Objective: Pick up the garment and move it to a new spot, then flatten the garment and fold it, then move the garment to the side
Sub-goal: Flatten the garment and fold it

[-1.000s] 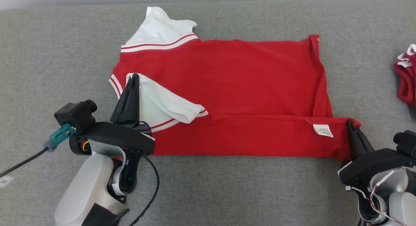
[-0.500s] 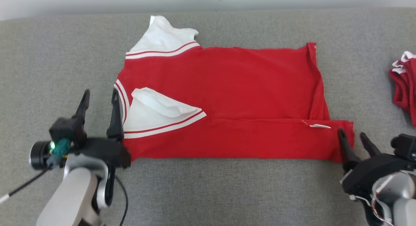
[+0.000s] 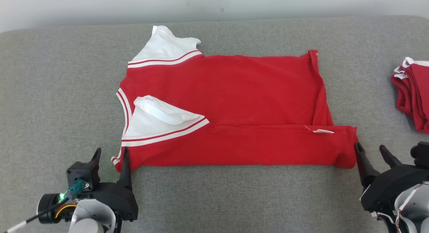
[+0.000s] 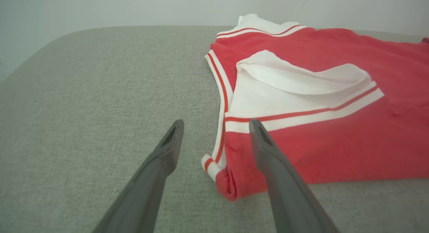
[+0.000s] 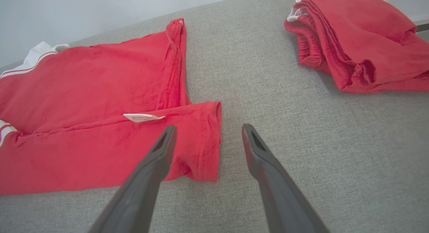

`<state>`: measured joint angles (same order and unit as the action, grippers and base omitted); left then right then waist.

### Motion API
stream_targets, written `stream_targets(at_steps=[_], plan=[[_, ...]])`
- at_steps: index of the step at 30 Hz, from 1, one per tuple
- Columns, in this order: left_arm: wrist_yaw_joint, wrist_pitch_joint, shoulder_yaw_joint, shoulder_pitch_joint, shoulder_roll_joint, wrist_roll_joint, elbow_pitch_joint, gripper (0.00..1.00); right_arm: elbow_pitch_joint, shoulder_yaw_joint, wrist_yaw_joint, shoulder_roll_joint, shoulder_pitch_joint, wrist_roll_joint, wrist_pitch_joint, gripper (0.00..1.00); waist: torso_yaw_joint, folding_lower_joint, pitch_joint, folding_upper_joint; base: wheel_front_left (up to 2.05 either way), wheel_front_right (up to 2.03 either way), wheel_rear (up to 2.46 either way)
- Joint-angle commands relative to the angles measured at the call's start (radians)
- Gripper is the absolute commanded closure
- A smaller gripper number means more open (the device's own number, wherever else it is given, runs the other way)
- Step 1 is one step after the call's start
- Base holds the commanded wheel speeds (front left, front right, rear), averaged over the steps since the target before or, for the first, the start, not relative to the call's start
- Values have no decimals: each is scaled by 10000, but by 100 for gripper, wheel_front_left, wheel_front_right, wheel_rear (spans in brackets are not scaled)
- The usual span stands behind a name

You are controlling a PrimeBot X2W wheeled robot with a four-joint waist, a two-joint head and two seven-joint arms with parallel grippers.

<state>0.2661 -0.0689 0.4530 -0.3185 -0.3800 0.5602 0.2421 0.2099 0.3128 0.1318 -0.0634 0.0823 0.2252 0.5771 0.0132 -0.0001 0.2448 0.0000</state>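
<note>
One garment [image 3: 228, 109], red with white striped sleeves, lies flat mid-way across the grey fabric surface [image 3: 50, 92], with its near long edge folded up over the body. Its long axis runs left to right.

Two grippers, both spread wide and empty:
- The left gripper [image 3: 111, 150] is at the near left corner, the striped corner tip lying between its fingers; contact cannot be told.
- The right gripper [image 3: 370, 146] is just beside the near right corner, below the white label [image 3: 322, 131].

The garment lies ahead of and between them, each arm nearest its own corner. The far edge looks unfolded, a reach across for both.

A pile of folded red garments [image 3: 414, 92] sits well apart at right. A pale wall [image 3: 214, 5] stands behind.
</note>
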Motion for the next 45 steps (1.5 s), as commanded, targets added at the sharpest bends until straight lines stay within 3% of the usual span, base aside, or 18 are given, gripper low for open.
stream_targets(at_steps=[1, 10, 11, 12, 23, 35, 36, 37, 38, 45], plan=[[85, 252, 52, -51, 0, 43, 90, 0, 0, -132, -27, 67, 45, -38, 11, 0, -29, 1, 104, 0, 0, 0, 0], [356, 1758, 129, -246, 152, 562, 621, 0, -162, -440, -27, 124, 476, -146, 13, 0, -227, 1, 459, 0, 0, 0, 0], [383, 1834, 118, -244, 147, 580, 611, 71, -212, -443, -27, 127, 505, -195, 66, 0, -235, 1, 476, 0, 0, 0, 0], [419, 1889, 99, -217, 130, 623, 597, 100, -271, -451, -27, 130, 524, -237, 141, 0, -243, 1, 492, 0, 0, 0, 0], [517, 1890, -139, 254, 30, 963, 378, 100, -923, -461, -27, 150, 724, -652, 1104, 0, -174, 1, 626, 0, 0, 0, 0], [420, 1794, 28, -39, 190, 941, 688, 100, -2611, -753, -26, 162, 1711, -859, 1647, 0, 166, 1, 816, 0, 0, 0, 0], [388, 1790, 38, -56, 209, 971, 735, 100, -2688, -819, -26, 171, 1707, -833, 1748, 14, 184, 1, 820, 0, 0, 0, 0], [357, 1773, 55, -63, 223, 988, 780, 100, -2739, -878, -26, 176, 1687, -789, 1818, 14, 203, 1, 817, 0, 0, 0, 0], [320, 1771, 89, -39, 257, 1014, 810, 100, -2744, -883, -26, 181, 1665, -765, 1803, 100, 229, 1, 794, 0, 0, 0, 0], [-145, 1705, 229, 596, -50, 1182, 414, 100, -2164, -428, -28, 148, 1030, -656, 1660, 100, 157, 1, 205, 0, 0, 0, 0]])
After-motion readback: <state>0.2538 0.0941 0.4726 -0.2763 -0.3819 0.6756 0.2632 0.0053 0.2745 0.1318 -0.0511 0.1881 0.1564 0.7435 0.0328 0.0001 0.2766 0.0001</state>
